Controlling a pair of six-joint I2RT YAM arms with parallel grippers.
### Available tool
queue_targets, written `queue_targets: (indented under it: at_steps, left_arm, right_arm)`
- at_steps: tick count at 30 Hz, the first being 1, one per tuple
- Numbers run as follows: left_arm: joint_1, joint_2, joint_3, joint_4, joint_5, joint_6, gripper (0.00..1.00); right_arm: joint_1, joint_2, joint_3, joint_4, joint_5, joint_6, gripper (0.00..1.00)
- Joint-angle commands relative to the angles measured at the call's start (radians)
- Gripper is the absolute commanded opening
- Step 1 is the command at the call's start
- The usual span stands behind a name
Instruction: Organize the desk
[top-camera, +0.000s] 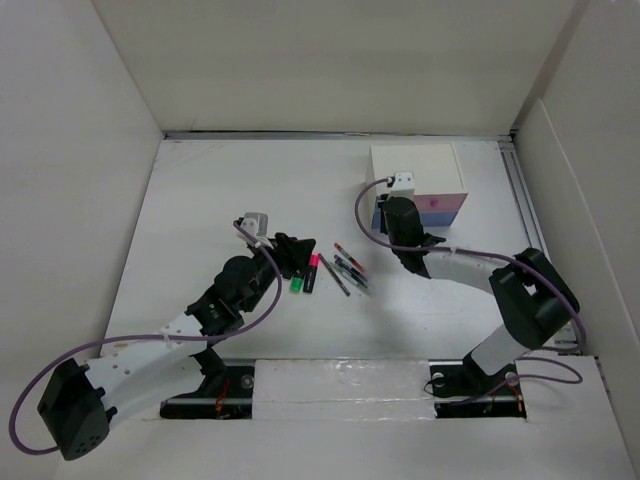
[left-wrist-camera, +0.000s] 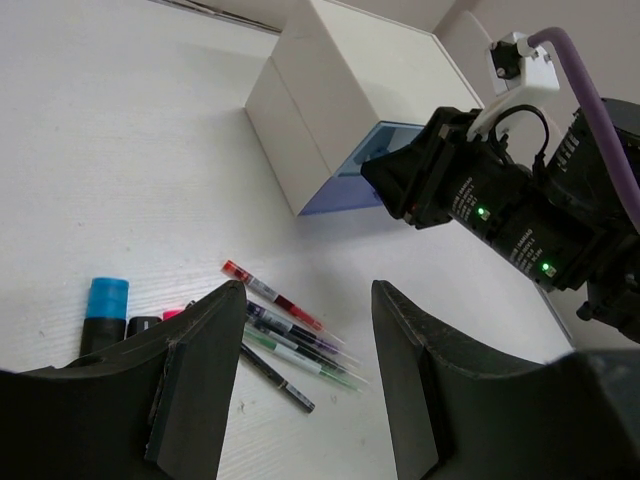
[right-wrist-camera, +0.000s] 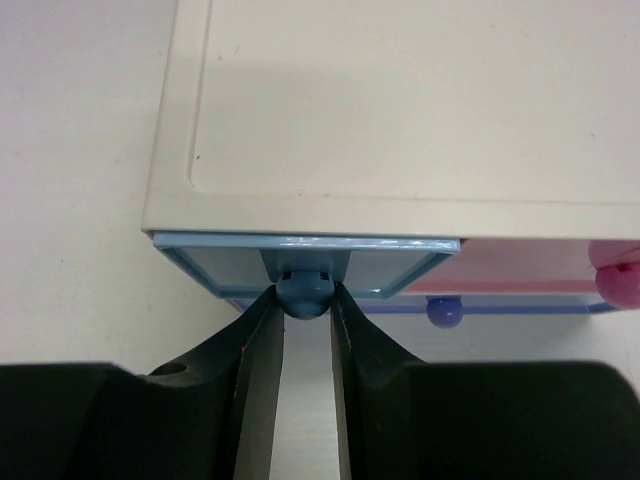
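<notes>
The white desk (top-camera: 200, 220) holds a small white drawer box (top-camera: 415, 165) at the back right. My right gripper (right-wrist-camera: 305, 300) is shut on the round blue knob (right-wrist-camera: 304, 293) of the box's blue drawer (right-wrist-camera: 220, 265), whose front stands slightly out of the box. My left gripper (left-wrist-camera: 310, 290) is open and empty, hovering over a cluster of thin pens (left-wrist-camera: 290, 330) at the desk's middle. Markers (top-camera: 305, 275) with green and pink ends lie beside the pens, partly under the left fingers. A blue-capped marker (left-wrist-camera: 105, 300) shows in the left wrist view.
A pink drawer (right-wrist-camera: 530, 265) with a pink knob (right-wrist-camera: 618, 280) sits right of the blue one, and a purple knob (right-wrist-camera: 443, 312) shows lower down. The right arm (left-wrist-camera: 500, 210) reaches across to the box. White walls enclose the desk.
</notes>
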Motion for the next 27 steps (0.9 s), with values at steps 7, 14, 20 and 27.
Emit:
queue_targets:
  at_steps: [7,14,20,27]
  left_arm:
    - [0.002,0.002,-0.003,0.045,0.004,0.007,0.49]
    - [0.002,-0.007,-0.004,0.041,0.005,0.008,0.49]
    - [0.002,-0.021,-0.008,0.041,0.008,0.005,0.49]
    - [0.002,-0.035,-0.011,0.041,0.025,0.001,0.49]
  right_arm:
    - [-0.021,0.125,0.145,0.105,-0.022,-0.029,0.28]
    - [-0.031,0.135,0.204,0.036,-0.047,-0.031,0.47]
    - [0.012,-0.054,0.067,-0.021,-0.047,0.017,0.57]
    - [-0.109,-0.204,-0.037,-0.096,-0.062,0.083,0.35]
